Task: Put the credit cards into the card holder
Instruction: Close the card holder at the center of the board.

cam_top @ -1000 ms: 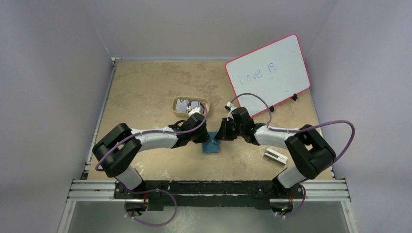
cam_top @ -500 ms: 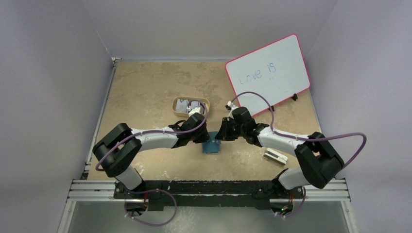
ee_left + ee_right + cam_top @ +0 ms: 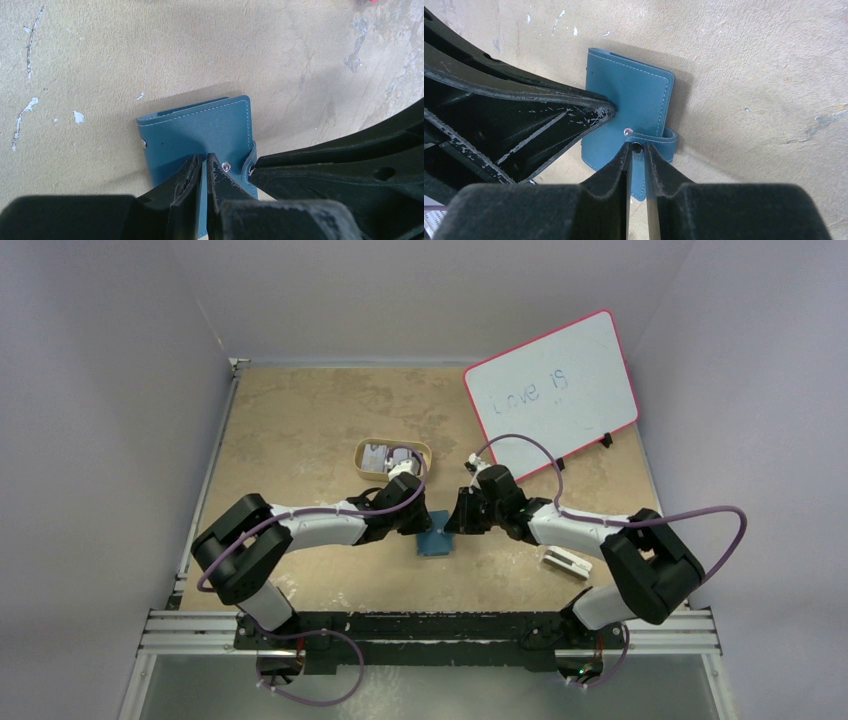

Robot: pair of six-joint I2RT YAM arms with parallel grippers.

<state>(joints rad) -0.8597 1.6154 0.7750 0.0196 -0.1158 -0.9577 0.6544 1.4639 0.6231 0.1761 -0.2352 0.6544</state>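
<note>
The card holder (image 3: 436, 541) is a teal-blue wallet lying folded shut on the table between both grippers. My left gripper (image 3: 205, 157) is shut, its tips pressed on the cover of the card holder (image 3: 200, 125) beside a silver snap stud. My right gripper (image 3: 637, 146) is closed narrowly on the wallet's strap tab (image 3: 664, 140), with the tab's dark snap socket between its tips; the tab is off the stud on the card holder (image 3: 634, 95). In the top view, pale credit cards (image 3: 385, 457) lie in a tan oval tray, behind my left gripper (image 3: 418, 525) and left of my right gripper (image 3: 452, 523).
The tan oval tray (image 3: 360, 450) sits just behind the left wrist. A white block with a dark slot (image 3: 566, 561) lies at the right, near the right arm's elbow. A pink-framed whiteboard (image 3: 555, 390) leans at the back right.
The right arm's elbow has swung out to the right while its gripper stayed at the wallet's tab. The left arm and the wallet have not moved.
</note>
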